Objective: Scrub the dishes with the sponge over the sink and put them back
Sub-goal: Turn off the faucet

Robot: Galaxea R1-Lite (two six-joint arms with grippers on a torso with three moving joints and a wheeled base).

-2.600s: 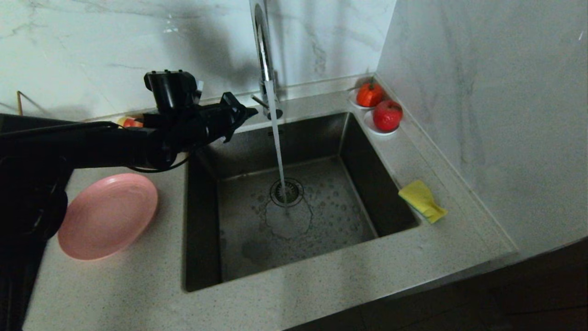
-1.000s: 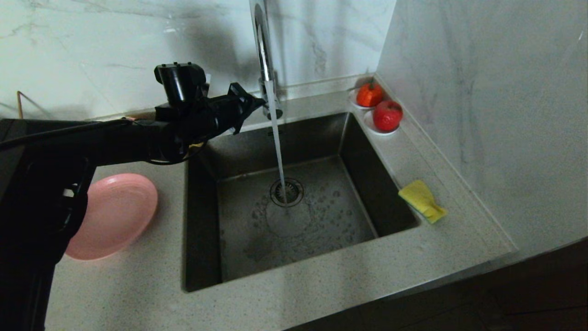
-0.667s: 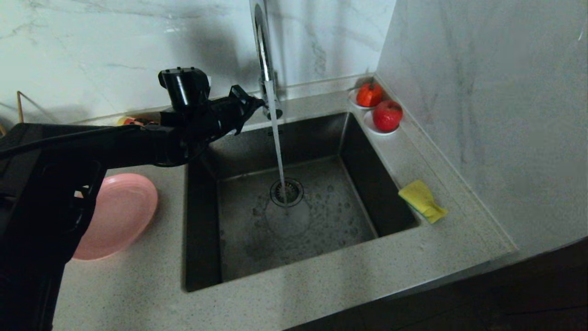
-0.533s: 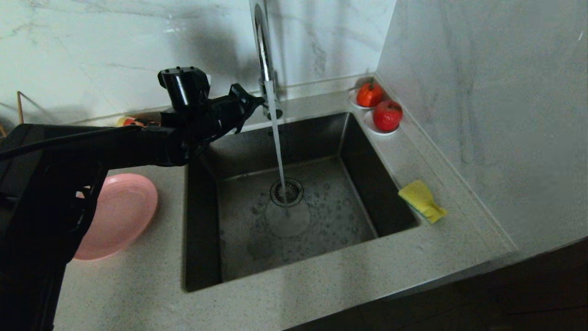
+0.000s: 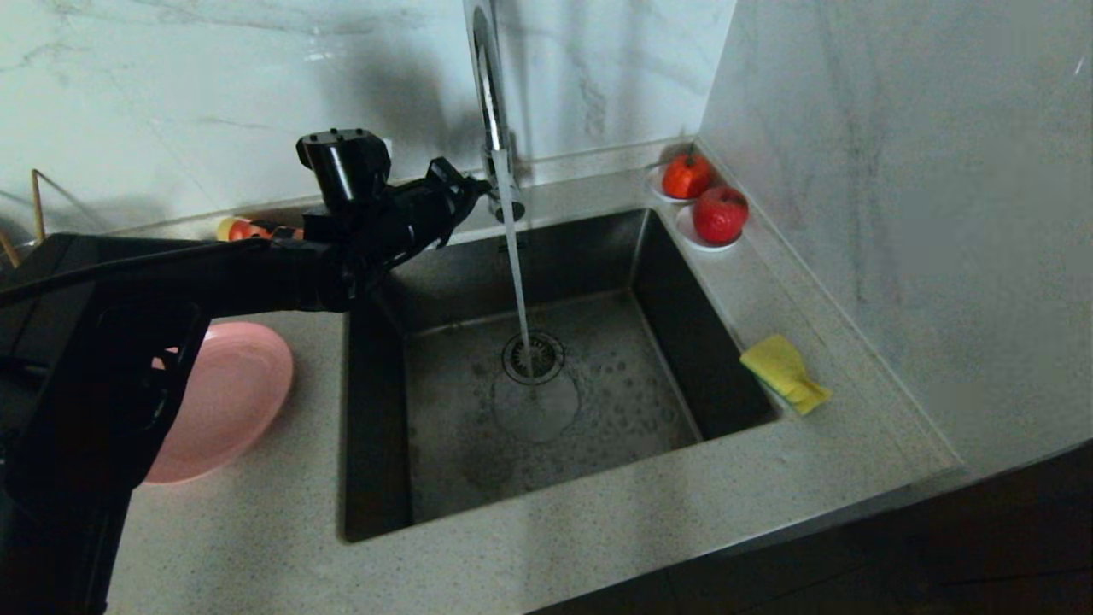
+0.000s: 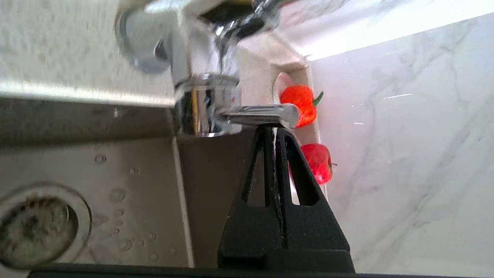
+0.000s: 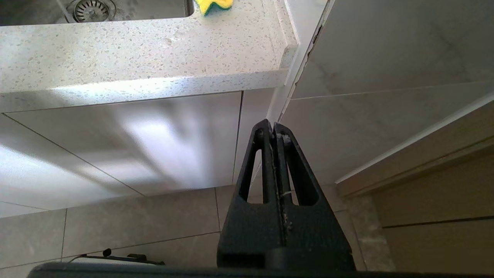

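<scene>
The pink plate (image 5: pixel 230 401) lies on the counter left of the sink (image 5: pixel 683 316), partly behind my left arm. The yellow sponge (image 5: pixel 784 371) rests on the counter at the sink's right rim, and its edge also shows in the right wrist view (image 7: pixel 214 4). My left gripper (image 5: pixel 476 184) is shut and empty. Its tips (image 6: pixel 272 129) press against the tap's side lever (image 6: pixel 258 114). Water runs from the chrome tap (image 5: pixel 488 94) onto the drain strainer (image 5: pixel 533 357). My right gripper (image 7: pixel 273 127) hangs shut and empty above counter height, in front of the counter.
Two red fruits (image 5: pixel 687 175) (image 5: pixel 720 213) sit on white saucers in the back right corner. A marble wall stands close on the right. A small orange-red object (image 5: pixel 243 229) lies behind my left arm by the back wall.
My left gripper moved right from beside the tap to its lever, then stayed nearly still over the last second. Water keeps running. Plate and sponge have not moved.
</scene>
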